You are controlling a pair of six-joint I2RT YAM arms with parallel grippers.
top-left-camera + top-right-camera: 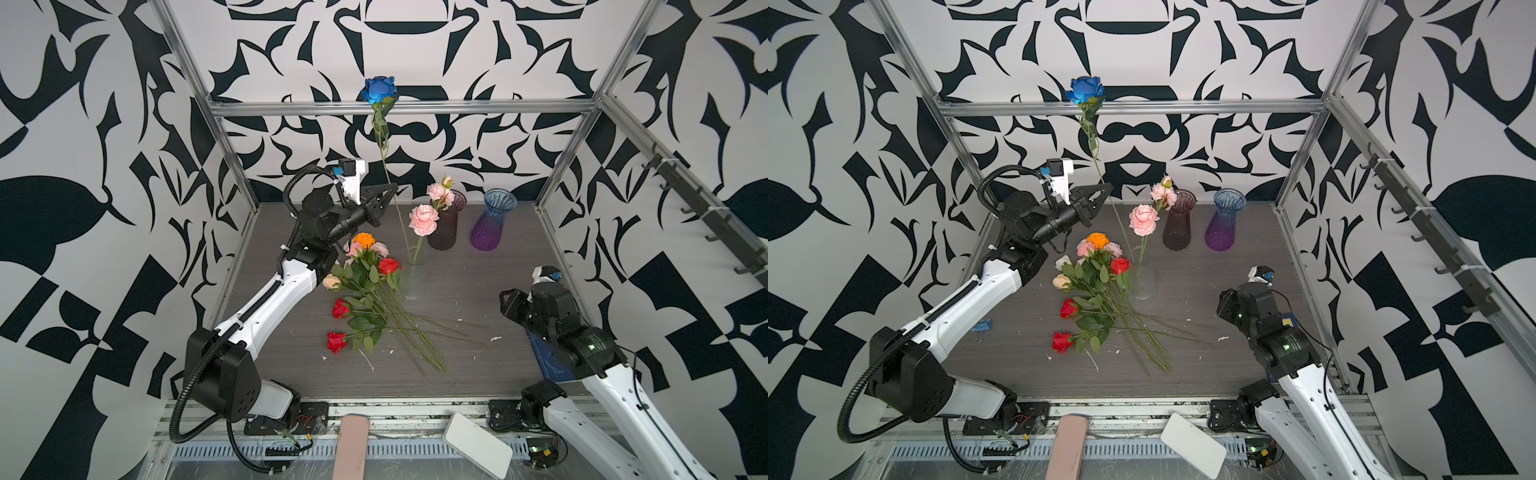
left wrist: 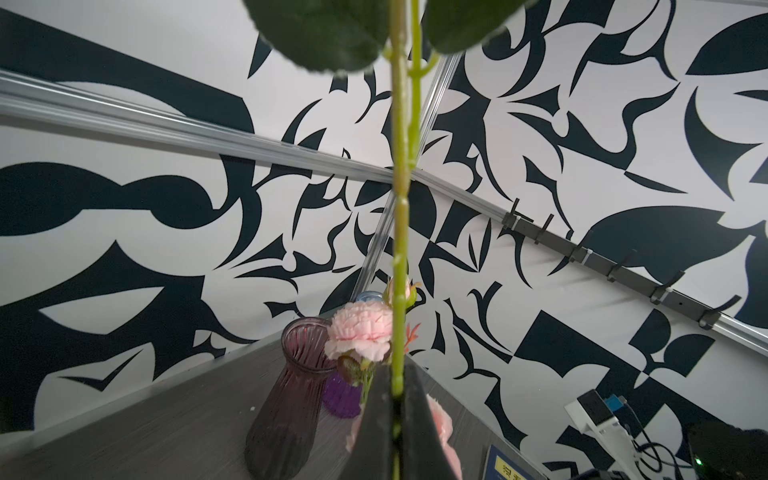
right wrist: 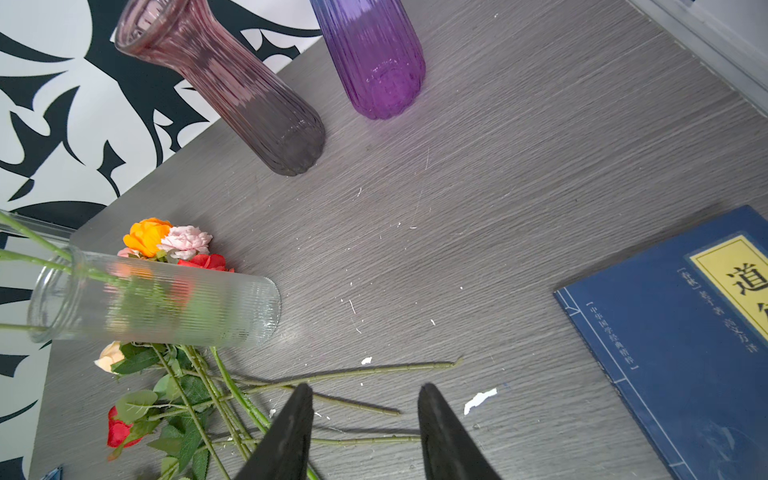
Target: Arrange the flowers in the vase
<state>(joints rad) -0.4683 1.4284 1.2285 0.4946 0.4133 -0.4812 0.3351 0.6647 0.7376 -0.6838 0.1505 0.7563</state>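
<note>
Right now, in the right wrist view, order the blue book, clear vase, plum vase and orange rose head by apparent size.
blue book, cropped
clear vase and plum vase, too alike to rank
orange rose head

Lighting's flat and even, bright but soft, looks like it comes from overhead. Shadows on the table are barely there. Both top views are wide-angle, so the metal rails splay outward toward the edges. In the left wrist view the leaves right at the lens are mush, but the stem is fairly crisp. The right wrist view is crisp, with a mild sheen on the clear vase.
</note>
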